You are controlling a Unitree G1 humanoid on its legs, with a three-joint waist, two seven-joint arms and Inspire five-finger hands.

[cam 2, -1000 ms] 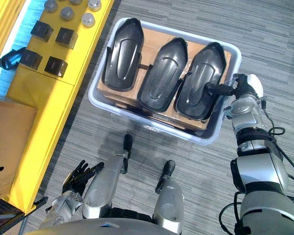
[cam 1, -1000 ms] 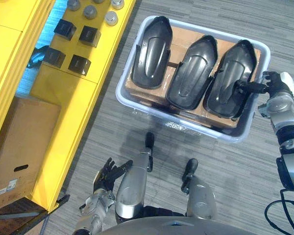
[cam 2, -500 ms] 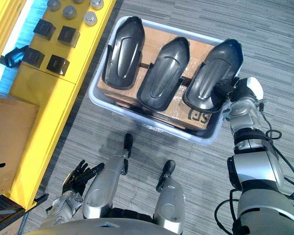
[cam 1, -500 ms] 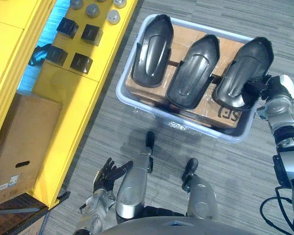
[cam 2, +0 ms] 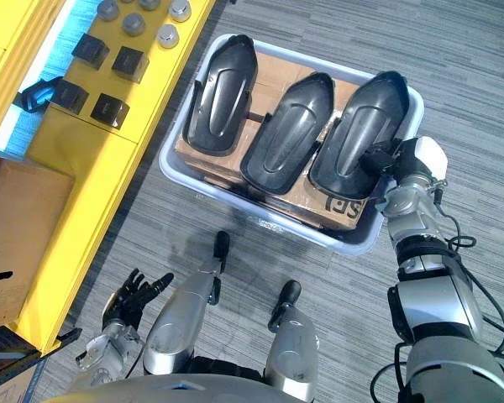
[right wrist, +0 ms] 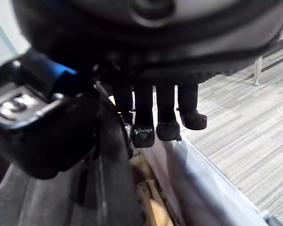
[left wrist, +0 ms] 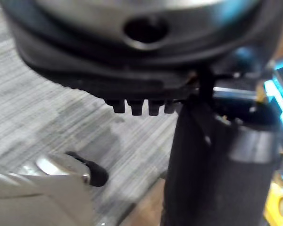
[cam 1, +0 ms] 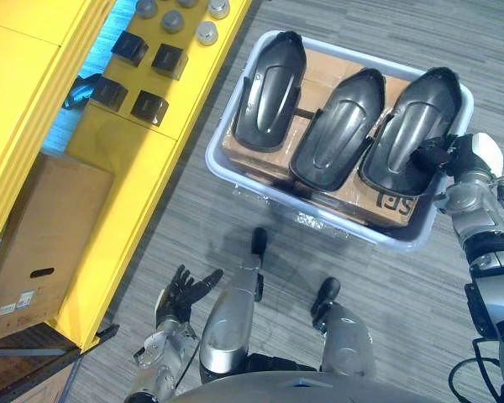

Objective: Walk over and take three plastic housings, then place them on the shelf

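Note:
Three black plastic housings lie side by side on cardboard in a pale bin [cam 1: 319, 227]: the left housing [cam 1: 269, 92], the middle housing [cam 1: 336, 126] and the right housing [cam 1: 412, 126]. My right hand [cam 1: 454, 159] is shut on the near right edge of the right housing [right wrist: 47, 197], its fingers [right wrist: 165, 127] curled over the rim. That housing's near end is raised off the cardboard. My left hand [cam 1: 181, 294] hangs low at the lower left, open and holding nothing.
A yellow shelf [cam 1: 134, 159] runs along the left, carrying black blocks [cam 1: 149, 107] and silver cylinders [cam 1: 206, 32]. A cardboard box [cam 1: 42, 235] sits in its lower part. Grey carpet floor surrounds the bin.
My right hand has closed on the right housing and tipped its near end up off the cardboard. The camera has shifted slightly. The left hand stays as it was.

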